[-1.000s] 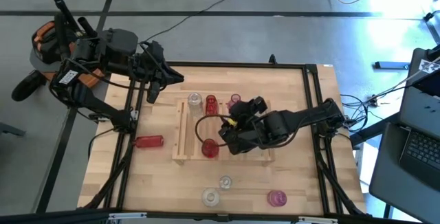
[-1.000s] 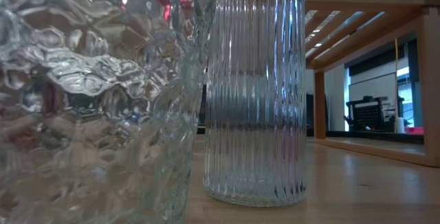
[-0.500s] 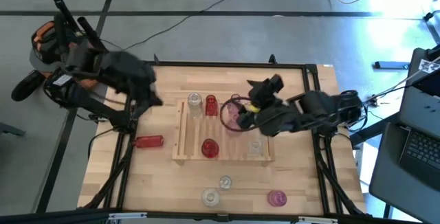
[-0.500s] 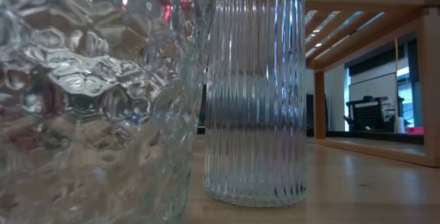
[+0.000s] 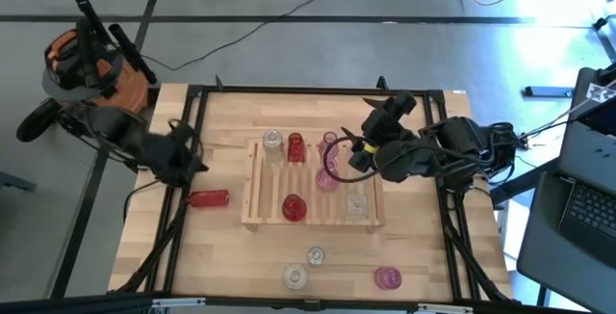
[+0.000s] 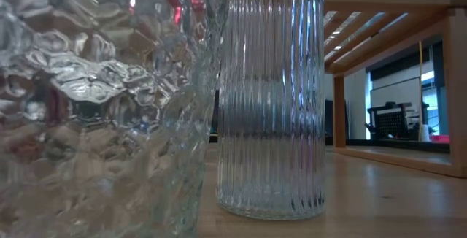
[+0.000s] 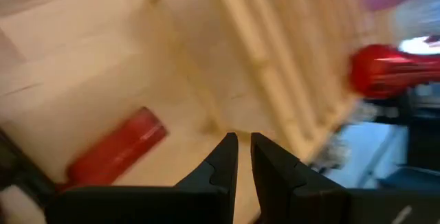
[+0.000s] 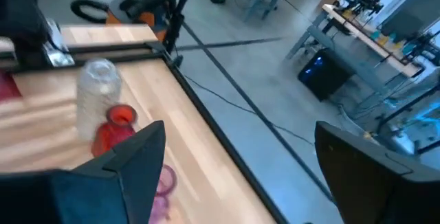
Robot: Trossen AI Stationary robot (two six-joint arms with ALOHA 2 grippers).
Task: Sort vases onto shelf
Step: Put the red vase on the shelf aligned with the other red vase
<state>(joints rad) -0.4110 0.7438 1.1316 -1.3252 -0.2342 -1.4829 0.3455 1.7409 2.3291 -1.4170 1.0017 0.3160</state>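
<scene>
Tabletop: pale wood inside a black frame
Shelf: slatted rack at mid-table, bearing clear, red and pink vases
Red vase: lying on its side, left of the shelf
Left gripper: near that vase, fingers almost together, empty
Right gripper: past the shelf's far right corner, fingers spread wide
Near edge: two clear vases, one pink

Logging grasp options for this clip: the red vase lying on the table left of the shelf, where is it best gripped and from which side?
The red vase lies on its side on the tabletop, long axis running left-right, apart from the shelf. Probably best to come straight down from above and close across its middle. The left hand, nearly shut, is nearest.
</scene>
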